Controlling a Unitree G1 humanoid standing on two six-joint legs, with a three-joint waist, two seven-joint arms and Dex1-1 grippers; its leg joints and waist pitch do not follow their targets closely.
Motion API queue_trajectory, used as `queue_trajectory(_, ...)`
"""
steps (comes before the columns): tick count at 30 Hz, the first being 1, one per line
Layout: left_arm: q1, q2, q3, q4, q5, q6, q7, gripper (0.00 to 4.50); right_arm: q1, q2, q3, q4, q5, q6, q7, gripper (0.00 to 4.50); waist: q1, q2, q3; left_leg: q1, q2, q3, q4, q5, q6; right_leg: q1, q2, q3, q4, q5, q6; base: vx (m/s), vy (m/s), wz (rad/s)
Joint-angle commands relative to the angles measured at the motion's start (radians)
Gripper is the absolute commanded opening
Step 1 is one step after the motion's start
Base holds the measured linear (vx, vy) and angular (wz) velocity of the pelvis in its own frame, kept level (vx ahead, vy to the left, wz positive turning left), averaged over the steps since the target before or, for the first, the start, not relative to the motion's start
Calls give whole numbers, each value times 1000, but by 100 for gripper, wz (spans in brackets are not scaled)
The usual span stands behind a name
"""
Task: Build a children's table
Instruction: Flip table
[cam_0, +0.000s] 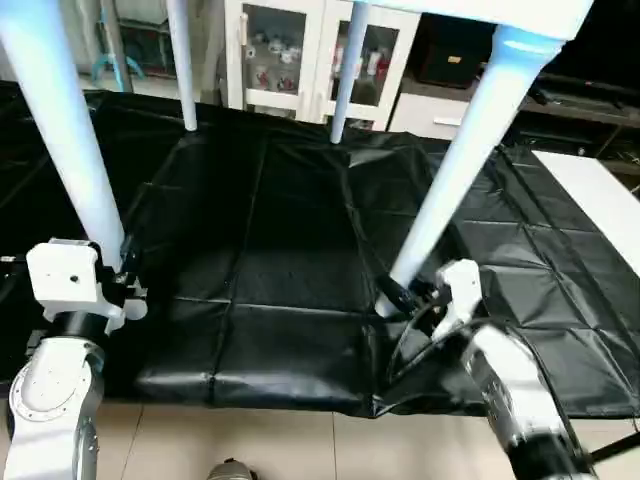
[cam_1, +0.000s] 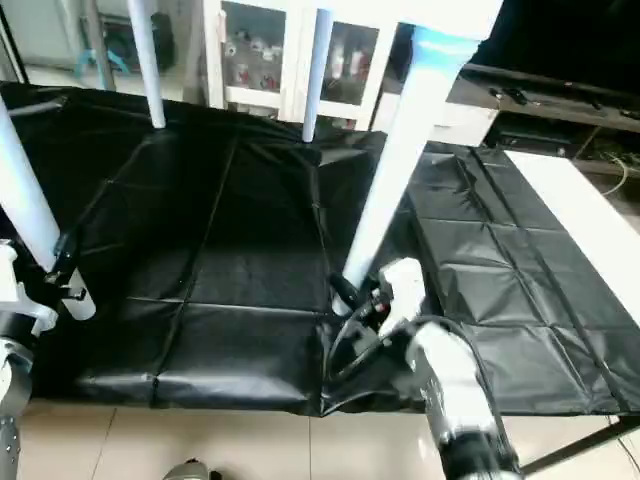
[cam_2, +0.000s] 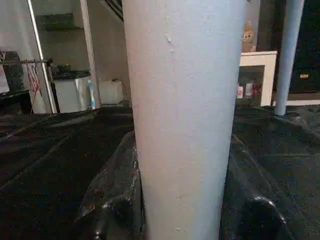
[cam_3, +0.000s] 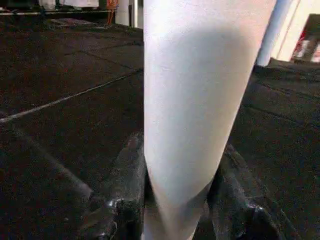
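The children's table (cam_0: 520, 12) stands upright on the bench (cam_0: 300, 250) on 4 legs — 2 near, 2 far. The left end effector (cam_0: 125, 270) grips the near-left leg (cam_0: 60, 130) low down; the right end effector (cam_0: 400, 298) grips the near-right leg (cam_0: 460, 160). A cabinet (cam_0: 300, 50) stands behind the bench.

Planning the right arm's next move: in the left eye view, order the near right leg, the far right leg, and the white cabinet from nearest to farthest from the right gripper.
1. Near right leg: clamped in the right gripper at its lower end.
2. Far right leg: standing on the black sheet, up and left of the gripper.
3. White cabinet: behind the sheet, farthest back.
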Motion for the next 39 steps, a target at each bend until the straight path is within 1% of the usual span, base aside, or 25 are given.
queue_trajectory(1,19,19,-14,14,41,15,-11,161,19,-14,-16,-54,-2,-14,-30,130,-20,29,-29,57,37,-34,-108,-756,-113,-25,-41,18,-115,-559,-65,0,0,0)
queue_trajectory(3,19,20,-16,11,40,11,-12,161,28,-13,-20,-63,-3,-16,-39,130,-24,31,-30,63,37,-38,-106,-780,-117,-25,-43,14,-122,-597,-60,0,0,0)
queue_trajectory(8,27,21,-30,16,33,0,-20,161,42,-7,-24,-75,-25,-25,-79,130,-32,38,-31,63,38,-41,-117,-791,-121,-19,-38,8,-124,-547,-66,0,0,0)
queue_trajectory(9,29,19,-31,14,28,2,-22,217,43,-8,-23,-74,-33,-28,-86,130,-35,39,-29,65,38,-41,-118,-806,-123,-20,-35,6,-126,-547,-66,0,0,0)
queue_trajectory(10,32,16,-32,11,22,3,-23,217,42,-8,-22,-72,-36,-29,-89,130,-36,40,-29,67,38,-41,-119,-819,-125,-21,-34,4,-126,-548,-67,0,0,0)
queue_trajectory(13,45,7,-31,-9,8,7,-17,249,39,-10,-30,-70,-14,-10,-82,200,-52,44,-24,62,39,-42,-134,-872,-130,-11,-24,-13,-126,-546,-65,-18,16,-4)
queue_trajectory(16,53,3,-27,-21,7,9,-10,267,35,-10,-40,-78,13,-1,-70,207,-55,51,-19,64,41,-32,-147,-916,-128,-12,-14,-27,-125,-549,-69,-18,3,-1)
queue_trajectory(17,64,-6,-20,-38,-9,9,-10,272,36,-12,-45,-95,30,6,-59,217,-56,56,-16,46,46,-19,-172,-943,-128,6,1,-46,-104,-532,-75,-64,-10,-1)
queue_trajectory(18,68,-9,-18,-44,-15,9,-10,281,37,-12,-46,-101,35,9,-56,230,-36,64,-20,-8,59,8,-229,-971,-132,66,16,-52,21,-406,-95,-154,-27,7)
queue_trajectory(19,73,-13,-16,-52,-23,8,-11,293,38,-13,-47,-108,37,10,-55,241,26,48,-19,-72,55,69,-269,-945,-124,97,30,-38,133,-327,-80,-125,-24,8)
queue_trajectory(20,77,-18,-14,-60,-25,8,-7,303,40,-14,-48,-116,40,12,-53,245,31,29,-23,-40,48,93,-248,-826,-111,65,17,3,116,-429,-63,-50,-122,17)
queue_trajectory(21,85,-23,-13,-72,-30,4,0,307,44,-16,-49,-129,46,17,-51,247,-7,-32,-17,141,17,16,90,-499,-78,-147,-155,73,-173,-1006,-15,41,-105,10)
queue_trajectory(22,90,-27,-12,-79,-32,2,4,310,46,-17,-51,-138,50,20,-50,251,-14,1,2,105,-6,-51,125,-258,-33,-125,-186,131,-202,-1090,-49,84,-103,-4)
queue_trajectory(23,100,-35,-11,-96,-37,-2,11,326,52,-18,-54,-154,58,26,-52,274,1,-2,-4,-4,-22,-90,72,-99,-18,27,-155,106,-136,-950,-86,50,30,-11)
queue_trajectory(24,100,-35,-11,-96,-37,-2,11,339,52,-18,-54,-154,58,26,-52,283,7,15,-11,33,16,-84,20,-177,-49,8,-127,77,-120,-842,-106,-55,-4,7)
queue_trajectory(25,107,-42,-10,-109,-34,-6,18,339,58,-17,-57,-166,64,29,-58,283,-18,44,-19,75,46,-73,-71,-554,-108,-22,-3,27,-47,-417,-140,-98,-6,20)
queue_trajectory(26,109,-43,-10,-111,-33,-6,19,349,59,-17,-58,-168,65,30,-60,288,-21,48,-19,78,50,-71,-86,-629,-108,-16,-1,25,-47,-360,-142,-139,-20,20)
queue_trajectory(27,113,-49,-9,-118,-30,-11,26,354,65,-17,-61,-177,67,31,-67,294,-25,52,-14,71,43,-66,-100,-685,-94,-3,-8,25,-58,-335,-145,0,0,0)
queue_trajectory(28,118,-58,-4,-126,-24,-15,41,360,72,-18,-64,-190,58,27,-83,305,-30,48,-11,65,38,-64,-109,-699,-85,11,-19,22,-74,-376,-130,-61,37,-1)
queue_trajectory(29,127,-72,7,-135,-26,-20,57,378,83,-18,-69,-205,42,16,-108,323,-29,52,-9,66,37,-64,-113,-703,-87,12,-25,22,-83,-408,-121,0,0,0)
queue_trajectory(31,151,-91,16,-146,-70,-30,41,385,107,-16,-79,-234,25,-7,-144,326,-35,46,-9,69,33,-60,-113,-686,-87,15,-40,23,-105,-485,-97,0,0,0)
queue_trajectory(33,187,-126,12,-169,-162,-34,9,390,143,-2,-99,-287,29,-13,-184,326,-48,41,-4,66,30,-61,-122,-680,-84,26,-45,18,-123,-560,-69,0,0,0)
queue_trajectory(35,226,-166,-7,-198,-233,-36,-9,390,190,16,-109,-363,37,-6,-206,326,-57,41,-5,62,30,-64,-128,-696,-85,29,-43,13,-127,-559,-59,0,0,0)
queue_trajectory(37,263,-188,-45,-217,-217,-47,-3,390,238,28,-104,-441,38,7,-220,326,-65,49,-3,58,31,-66,-135,-700,-82,34,-42,10,-131,-539,-54,0,0,0)
queue_trajectory(39,299,-189,-106,-228,-136,-23,16,390,282,33,-94,-513,27,23,-240,326,-69,43,0,55,30,-65,-136,-687,-77,32,-42,13,-136,-563,-36,0,0,0)
